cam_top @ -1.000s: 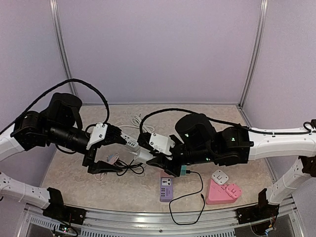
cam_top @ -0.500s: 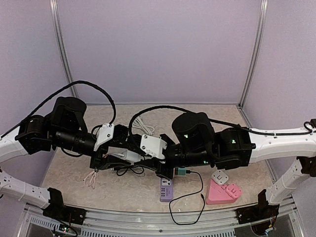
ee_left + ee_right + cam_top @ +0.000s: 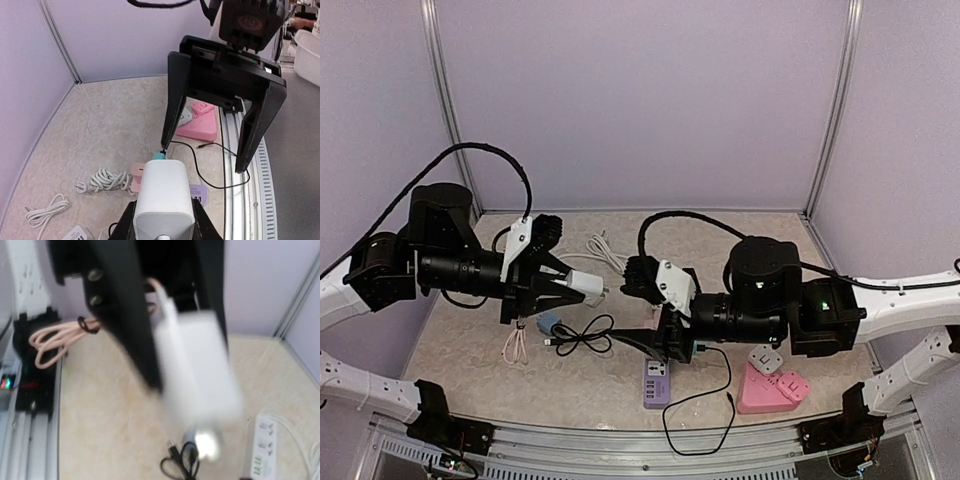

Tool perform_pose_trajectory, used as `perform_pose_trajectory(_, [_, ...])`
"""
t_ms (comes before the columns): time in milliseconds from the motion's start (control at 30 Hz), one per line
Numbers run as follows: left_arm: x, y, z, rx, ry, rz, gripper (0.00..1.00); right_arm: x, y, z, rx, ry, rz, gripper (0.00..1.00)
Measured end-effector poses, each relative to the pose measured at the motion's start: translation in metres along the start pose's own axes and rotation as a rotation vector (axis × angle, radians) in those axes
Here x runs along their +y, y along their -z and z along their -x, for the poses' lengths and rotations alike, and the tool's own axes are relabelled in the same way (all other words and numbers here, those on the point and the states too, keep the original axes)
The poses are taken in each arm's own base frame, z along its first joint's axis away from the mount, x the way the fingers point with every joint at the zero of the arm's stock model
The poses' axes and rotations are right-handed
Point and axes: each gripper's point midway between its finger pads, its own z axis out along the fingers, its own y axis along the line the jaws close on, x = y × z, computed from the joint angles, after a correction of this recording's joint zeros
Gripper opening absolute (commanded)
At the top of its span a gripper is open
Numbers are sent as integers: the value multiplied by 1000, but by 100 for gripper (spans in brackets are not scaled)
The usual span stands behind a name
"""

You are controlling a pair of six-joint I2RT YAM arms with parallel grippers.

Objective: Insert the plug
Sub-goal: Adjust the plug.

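The plug is a white block adapter, and my left gripper is shut on it, one black finger on each side. From above, the plug hangs over the table at the tip of the left gripper. My right gripper faces it from the right, apart from it. In the left wrist view the right gripper stands open, with nothing between its fingers. The right wrist view is blurred and shows the plug held by the left arm's black fingers. A purple power strip lies below.
A pink socket block lies at the front right. On the floor are a black cable, a pink cable bundle and a white coiled cable. A teal connector trails a black lead. A white power strip lies flat.
My left gripper closed on the plug and rose a little with it. My right gripper let go, opened and moved up.
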Motion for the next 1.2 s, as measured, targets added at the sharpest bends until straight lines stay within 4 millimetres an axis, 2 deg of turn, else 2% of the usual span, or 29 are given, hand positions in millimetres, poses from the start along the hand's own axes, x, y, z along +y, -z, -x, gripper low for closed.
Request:
perform_pose_trajectory(133, [18,14,24,-144,93,42,0,-18,19,15,-144,-93,-47,82])
perform_pose_trajectory(233, [14,14,37,-225,127,6,0,-32,25,36,-243,-160,-76,85])
perform_pose_trajectory(333, [9,8,40,-268,162,-35,0,-40,30,54,-328,-220,-81,82])
perform_pose_trajectory(433, [6,4,41,-288,185,-62,0,-39,28,60,-362,-248,-51,69])
perform_pose_trajectory(533, [5,4,46,-310,189,-77,0,-31,18,61,-359,-254,1,60])
perform_pose_trajectory(633, [4,6,53,-338,182,-86,0,-24,11,59,-352,-253,46,45])
perform_pose_trajectory(800, [1,7,58,-357,175,-101,0,-20,12,63,-369,-258,103,42])
perform_pose_trajectory(933, [-2,5,57,-360,175,-110,0,-21,12,69,-381,-253,121,30])
perform_pose_trajectory(1033, [-4,3,56,-364,175,-117,0,-23,9,71,-380,-257,128,25])
perform_pose_trajectory(1100, [-4,3,56,-368,173,-115,0,-23,9,71,-381,-255,138,13])
perform_pose_trajectory(1133, [-4,4,57,-371,172,-114,0,-22,9,72,-381,-255,144,1])
perform_pose_trajectory(1200, [-3,4,57,-376,172,-112,0,-22,9,73,-382,-254,151,0])
